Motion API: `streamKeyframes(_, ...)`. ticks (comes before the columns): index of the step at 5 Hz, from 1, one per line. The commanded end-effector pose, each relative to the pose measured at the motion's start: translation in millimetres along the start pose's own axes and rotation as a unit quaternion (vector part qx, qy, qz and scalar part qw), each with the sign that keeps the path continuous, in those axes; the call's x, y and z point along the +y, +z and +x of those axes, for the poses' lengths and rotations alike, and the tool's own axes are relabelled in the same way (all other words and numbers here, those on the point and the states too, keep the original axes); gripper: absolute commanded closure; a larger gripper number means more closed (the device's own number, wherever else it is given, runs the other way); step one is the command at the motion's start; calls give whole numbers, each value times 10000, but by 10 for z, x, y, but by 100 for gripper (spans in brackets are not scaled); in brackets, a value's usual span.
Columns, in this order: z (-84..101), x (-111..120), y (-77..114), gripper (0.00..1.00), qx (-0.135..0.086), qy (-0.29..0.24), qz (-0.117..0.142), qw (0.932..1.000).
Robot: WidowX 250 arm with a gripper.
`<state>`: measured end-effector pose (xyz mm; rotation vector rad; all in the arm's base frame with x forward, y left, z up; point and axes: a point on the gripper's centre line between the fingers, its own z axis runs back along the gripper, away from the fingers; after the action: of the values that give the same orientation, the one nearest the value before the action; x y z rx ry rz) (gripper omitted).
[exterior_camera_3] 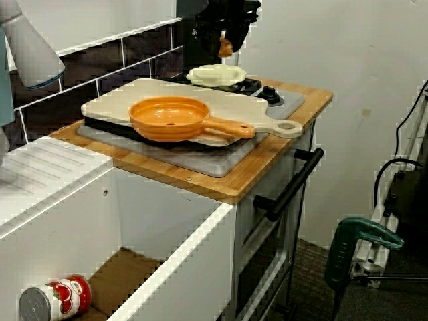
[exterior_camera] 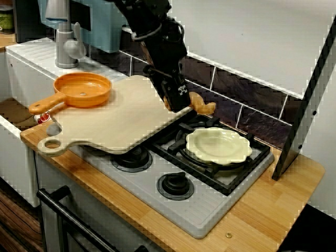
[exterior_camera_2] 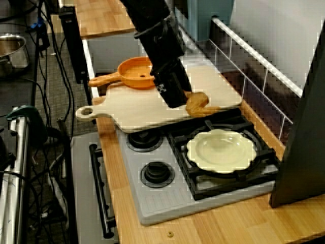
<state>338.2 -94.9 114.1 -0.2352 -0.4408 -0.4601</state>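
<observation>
Here, in the front view, the black gripper point(exterior_camera: 176, 104) stands at the right edge of the pale cutting board point(exterior_camera: 121, 121). Its fingers are closed on one end of a brown food piece point(exterior_camera: 203, 106), whose other end sticks out to the right past the board's rim, above the stove point(exterior_camera: 202, 212). An orange pan point(exterior_camera: 84, 89) sits on the board's far left part, well apart from the gripper, and a cream scalloped plate point(exterior_camera: 218, 144) rests on the black burner grate just below and to the right of the brown piece. In the view from the stove end, the gripper point(exterior_camera_2: 175, 99) points down at the board's near edge, and the brown piece point(exterior_camera_2: 199, 104) is held in the air above that edge, between the board and the plate point(exterior_camera_2: 221, 150). In the view from the sink end, the brown piece point(exterior_camera_3: 225, 47) shows right under the fingers, above the plate point(exterior_camera_3: 215, 74) in the line of sight; it does not touch the board. A red-labelled can point(exterior_camera_3: 53, 299) lies in the white sink basin.
</observation>
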Motion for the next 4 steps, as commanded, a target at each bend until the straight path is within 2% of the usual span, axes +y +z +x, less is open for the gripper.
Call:
streamKeyframes(1, -37, -245, -78, 100, -110, -258, -27, 9996)
streamKeyframes(2, 34, -320, -106, 100, -106, -275, -24, 9996)
streamKeyframes(4, 169, -279, -142, 100, -155, -163, -20, 9997)
